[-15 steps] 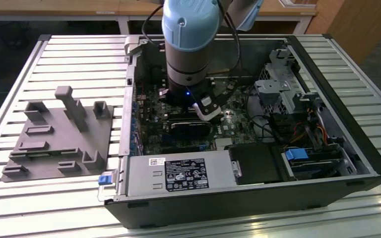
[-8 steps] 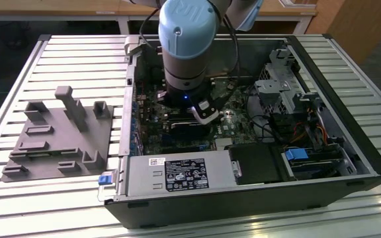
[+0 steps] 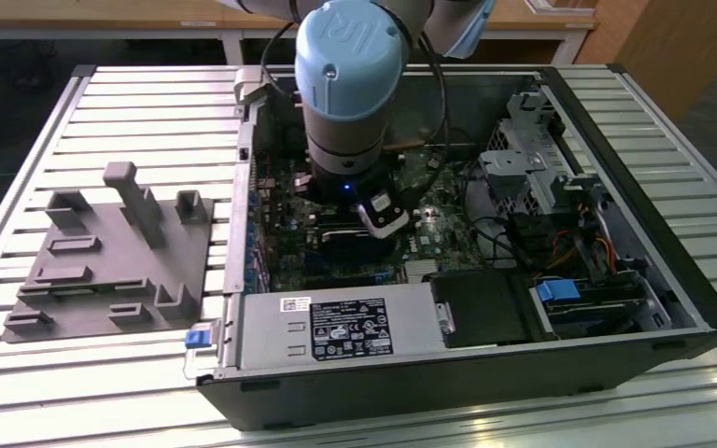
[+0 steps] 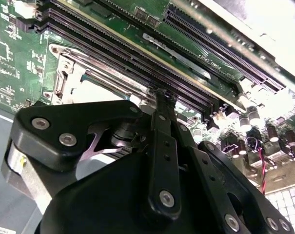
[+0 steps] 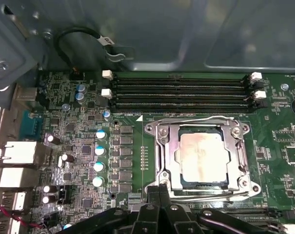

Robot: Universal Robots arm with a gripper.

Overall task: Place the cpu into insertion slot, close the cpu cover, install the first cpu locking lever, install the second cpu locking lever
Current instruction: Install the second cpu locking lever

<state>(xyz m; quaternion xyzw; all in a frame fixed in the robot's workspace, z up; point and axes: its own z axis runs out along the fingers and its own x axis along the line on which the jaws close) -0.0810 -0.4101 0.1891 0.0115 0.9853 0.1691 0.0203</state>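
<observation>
Cpu [image 5: 204,157] seated under closed cpu cover [image 5: 163,146]; no legible print.

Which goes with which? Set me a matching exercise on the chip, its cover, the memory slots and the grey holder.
1 chip
2 cover
3 memory slots
4 grey holder

A long, black, white end clips
B on the table, outside the case
C pale square showing through a window
D silver frame lying flat

Pairs: 1-C, 2-D, 3-A, 4-B
</observation>
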